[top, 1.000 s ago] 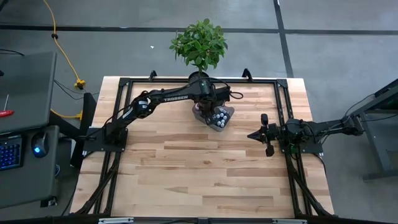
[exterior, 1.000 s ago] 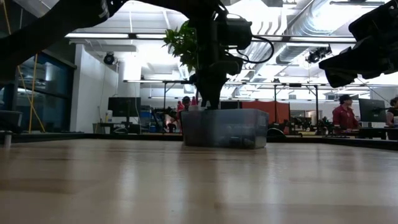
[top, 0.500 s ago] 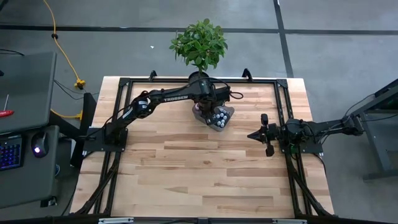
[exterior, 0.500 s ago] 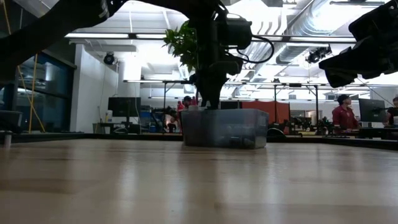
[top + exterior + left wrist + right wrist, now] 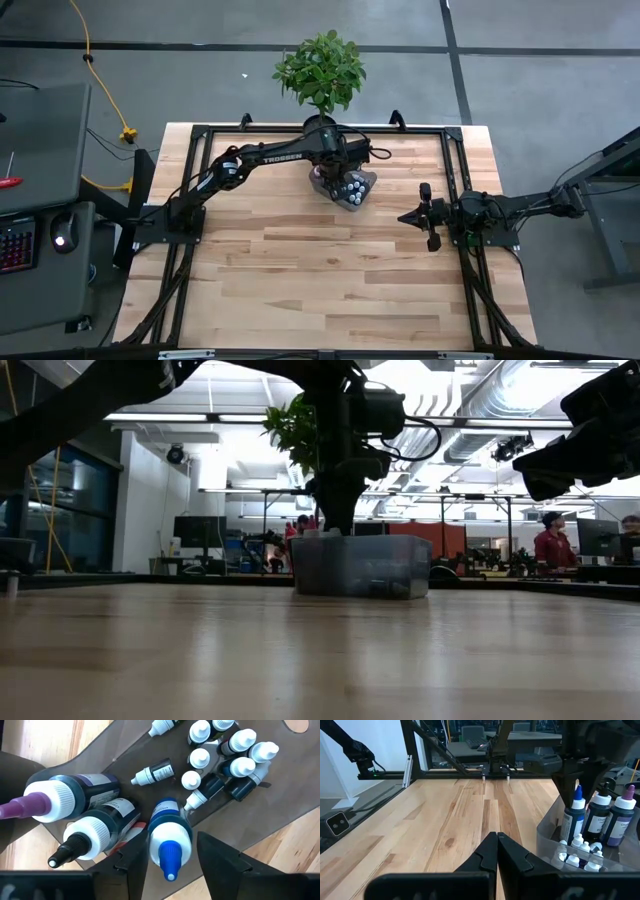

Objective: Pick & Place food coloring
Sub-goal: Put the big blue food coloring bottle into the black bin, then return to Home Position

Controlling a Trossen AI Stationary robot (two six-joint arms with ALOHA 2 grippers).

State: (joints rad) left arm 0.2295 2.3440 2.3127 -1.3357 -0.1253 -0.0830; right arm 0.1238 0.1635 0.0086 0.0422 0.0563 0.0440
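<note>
A clear plastic bin (image 5: 347, 188) stands at the table's far middle and holds the food coloring: several small white-capped bottles (image 5: 220, 755) and three larger ones. My left gripper (image 5: 171, 842) points down into the bin, open, with its fingers on either side of a blue-tipped bottle (image 5: 169, 837). That bottle stands upright on the bin's floor (image 5: 577, 817), beside a black-tipped bottle (image 5: 87, 836) and a purple-tipped one (image 5: 47, 802). My right gripper (image 5: 405, 215) waits shut and level above the table's right side. My left gripper comes from above with its fingers flanking the white cap (image 5: 170, 832) of the blue-tipped bottle. A gap shows between one finger (image 5: 220, 857) and the cap. Whether the other finger (image 5: 132, 865) touches the cap, I cannot tell.
A potted plant (image 5: 320, 70) stands just beyond the table's far edge, behind the bin. A black frame (image 5: 200, 135) runs around the table's edges. Bare wooden tabletop (image 5: 320, 270) stretches from the bin to the near edge. People show in the room beyond (image 5: 552, 545).
</note>
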